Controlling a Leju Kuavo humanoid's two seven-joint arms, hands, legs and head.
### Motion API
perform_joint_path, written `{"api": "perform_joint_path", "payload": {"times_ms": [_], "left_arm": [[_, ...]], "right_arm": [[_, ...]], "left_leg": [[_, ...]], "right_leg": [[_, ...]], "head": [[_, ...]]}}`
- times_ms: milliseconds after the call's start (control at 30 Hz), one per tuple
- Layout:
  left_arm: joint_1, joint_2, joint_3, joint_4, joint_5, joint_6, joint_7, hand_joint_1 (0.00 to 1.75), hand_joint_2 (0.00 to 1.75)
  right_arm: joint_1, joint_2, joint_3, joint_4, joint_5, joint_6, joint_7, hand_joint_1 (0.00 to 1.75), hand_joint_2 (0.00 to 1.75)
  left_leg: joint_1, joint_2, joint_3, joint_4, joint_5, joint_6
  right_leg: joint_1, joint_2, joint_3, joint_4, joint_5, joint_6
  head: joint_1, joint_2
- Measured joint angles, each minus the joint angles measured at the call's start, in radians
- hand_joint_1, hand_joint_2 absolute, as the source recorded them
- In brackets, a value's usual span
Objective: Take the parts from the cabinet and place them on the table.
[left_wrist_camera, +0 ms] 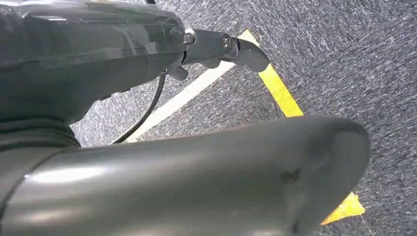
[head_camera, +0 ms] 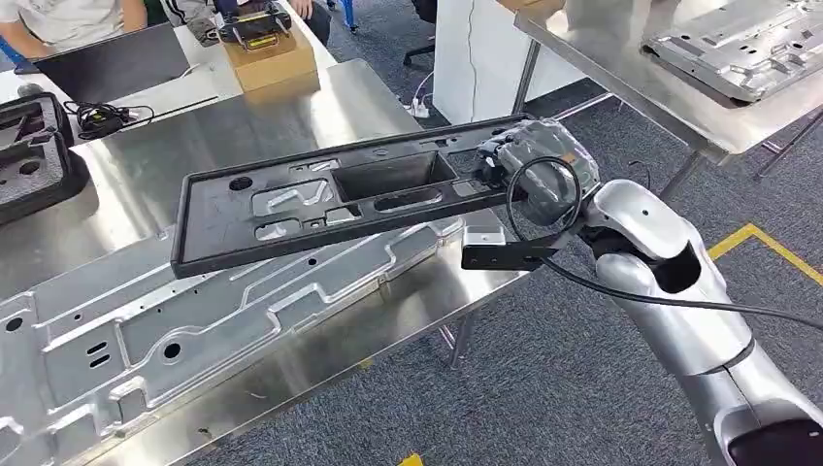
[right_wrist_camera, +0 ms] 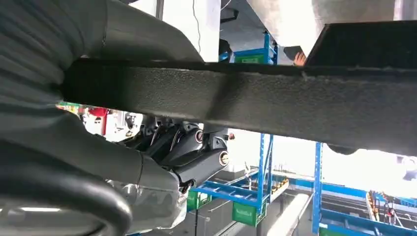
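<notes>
A long black plastic panel (head_camera: 320,199) with several recesses hangs tilted just above the steel table (head_camera: 243,126). My right hand (head_camera: 529,160) grips its right end, fingers wrapped over the rim. In the right wrist view the panel's dark edge (right_wrist_camera: 275,101) crosses the picture, with my right hand (right_wrist_camera: 162,147) curled beneath it. A large silver stamped metal panel (head_camera: 194,311) lies flat on the table under the black one. My left hand (left_wrist_camera: 98,59) hangs over grey carpet, one dark finger (left_wrist_camera: 221,46) stretched out, holding nothing.
A cardboard box (head_camera: 272,60), a laptop (head_camera: 112,60) and a black foam case (head_camera: 34,155) sit on the table's far side, where a person (head_camera: 68,19) sits. Another table at the right carries a metal part (head_camera: 747,44). Yellow floor tape (head_camera: 767,248) runs at the right.
</notes>
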Motion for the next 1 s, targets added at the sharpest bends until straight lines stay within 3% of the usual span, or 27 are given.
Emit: {"api": "perform_joint_path", "payload": {"times_ms": [33,133,167,200,233,333,367,400,500,533,567,600,700,767,833,867,900,933,1000], "left_arm": [[0.0,0.0,0.0,0.0,0.001,0.0,0.0,0.0,0.0],[0.001,0.0,0.002,0.0,0.002,0.0,0.0,0.0,0.0],[0.0,0.0,0.002,0.0,0.002,0.0,0.0,0.0,0.0],[0.0,-0.002,0.002,0.0,0.002,0.0,0.0,0.0,0.0],[0.0,-0.002,0.002,0.0,0.003,0.0,-0.001,0.0,0.0],[0.001,-0.002,0.004,0.0,0.005,0.0,0.0,0.0,0.0],[0.001,-0.002,0.005,0.0,0.005,0.0,0.0,0.0,0.0],[0.002,-0.002,0.005,0.0,0.005,0.0,0.0,0.0,0.0],[0.003,-0.002,0.006,0.0,0.005,0.0,0.0,0.0,0.0],[0.002,0.002,0.008,-0.003,0.005,0.0,0.0,0.0,0.0],[0.002,0.001,0.009,-0.003,0.005,0.0,0.0,0.0,0.0],[0.002,0.0,0.012,-0.003,0.005,0.0,0.0,0.0,0.0],[0.004,0.0,0.015,-0.003,0.005,0.0,0.0,0.0,0.0],[0.002,0.0,0.016,-0.004,0.005,0.001,0.0,0.0,0.0],[0.004,0.0,0.016,-0.003,0.005,0.002,0.0,0.0,0.0],[0.005,0.0,0.017,-0.003,0.005,0.002,0.0,0.0,0.0],[0.005,0.0,0.017,-0.003,0.005,0.002,0.0,0.0,0.0],[0.005,0.0,0.017,-0.003,0.005,0.002,0.0,0.0,0.0],[0.005,0.0,0.017,-0.004,0.005,0.005,0.0,0.0,0.0]], "right_arm": [[0.002,0.0,-0.002,0.0,0.0,0.0,-0.001,1.75,1.75],[0.008,-0.002,-0.005,-0.006,0.0,-0.001,-0.002,1.75,1.75],[0.008,-0.005,-0.006,-0.009,0.0,-0.002,-0.002,1.75,1.75],[0.015,-0.011,-0.01,-0.014,0.0,-0.003,-0.004,1.75,1.75],[0.013,-0.015,-0.014,-0.014,0.0,-0.004,-0.006,1.75,1.75],[0.026,-0.018,-0.018,-0.014,-0.002,-0.007,-0.007,1.75,1.75],[0.035,-0.019,-0.018,-0.014,-0.002,-0.007,-0.007,1.75,1.75],[0.041,-0.021,-0.019,-0.015,-0.002,-0.007,-0.008,1.75,1.75],[0.044,-0.023,-0.023,-0.017,-0.002,-0.007,-0.009,1.75,1.75],[0.042,-0.023,-0.022,-0.016,-0.002,-0.008,-0.008,1.75,1.75],[0.044,-0.024,-0.024,-0.021,-0.002,-0.008,-0.01,1.75,1.75],[0.053,-0.024,-0.025,-0.022,0.0,-0.009,-0.009,1.75,1.75],[0.062,-0.024,-0.028,-0.023,0.002,-0.009,-0.011,1.75,1.75],[0.061,-0.024,-0.032,-0.024,0.002,-0.01,-0.011,1.75,1.75],[0.067,-0.024,-0.032,-0.024,0.002,-0.009,-0.011,1.75,1.75],[0.072,-0.024,-0.031,-0.024,0.002,-0.009,-0.012,1.75,1.75],[0.073,-0.024,-0.032,-0.024,0.002,-0.009,-0.013,1.75,1.75],[0.073,-0.024,-0.032,-0.024,0.003,-0.009,-0.014,1.75,1.75],[0.072,-0.024,-0.034,-0.029,0.003,-0.01,-0.014,1.75,1.75]], "left_leg": [[-0.001,-0.001,-0.001,0.002,-0.001,0.006],[-0.004,0.0,-0.001,-0.001,0.001,0.01],[-0.001,0.001,0.008,-0.022,0.012,0.019],[0.012,0.009,0.024,-0.041,0.022,0.02],[0.015,0.007,0.031,-0.053,0.027,0.025],[0.02,0.01,0.033,-0.055,0.025,0.024],[0.025,0.009,0.035,-0.054,0.022,0.02],[0.03,0.009,0.039,-0.054,0.018,0.014],[0.049,0.006,0.055,-0.034,-0.013,-0.016],[0.042,0.005,0.048,-0.023,-0.024,-0.03],[0.038,0.005,0.039,-0.011,-0.027,-0.036],[0.039,0.007,0.039,-0.015,-0.027,-0.037],[0.044,0.009,0.037,-0.006,-0.04,-0.041],[0.041,0.01,-0.022,0.111,-0.093,-0.036],[0.029,0.009,-0.119,0.29,-0.152,-0.034],[0.024,0.009,-0.158,0.342,-0.151,-0.03],[0.021,0.009,-0.169,0.334,-0.124,-0.024],[0.017,0.009,-0.158,0.283,-0.077,-0.016],[0.01,0.009,-0.097,0.103,0.036,0.004]], "right_leg": [[-0.001,0.0,0.0,0.001,0.001,0.002],[-0.002,0.0,0.001,-0.004,0.005,0.008],[0.006,0.001,0.009,-0.013,0.008,0.014],[0.004,-0.003,-0.002,-0.006,0.001,0.013],[0.007,-0.003,-0.015,0.026,-0.019,0.015],[-0.004,-0.002,-0.133,0.247,-0.099,0.024],[-0.009,-0.003,-0.154,0.276,-0.095,0.028],[-0.015,-0.003,-0.149,0.256,-0.069,0.034],[-0.039,-0.012,-0.045,0.022,0.061,0.062],[-0.03,-0.012,-0.025,0.022,0.028,0.069],[-0.034,-0.01,-0.022,0.01,0.014,0.046],[-0.033,-0.009,-0.028,0.016,0.014,0.042],[-0.033,-0.004,-0.032,0.024,0.002,0.023],[-0.03,-0.005,-0.024,0.023,-0.004,0.013],[-0.024,-0.006,-0.016,0.023,-0.011,0.003],[-0.02,-0.005,-0.012,0.023,-0.014,-0.001],[-0.016,-0.004,-0.007,0.023,-0.016,-0.004],[-0.013,-0.002,-0.001,0.023,-0.019,-0.004],[-0.01,0.001,0.013,0.022,-0.026,-0.003]], "head": [[0.0,0.0],[-0.001,0.0],[-0.001,0.0],[0.0,0.0],[0.0,0.0],[0.002,0.0],[0.002,0.0],[0.002,0.0],[0.003,0.0],[0.01,0.0],[0.009,0.0],[-0.001,0.0],[-0.004,0.0],[-0.006,0.0],[-0.007,0.0],[-0.008,0.0],[-0.007,0.0],[-0.008,0.0],[-0.008,0.0]]}}
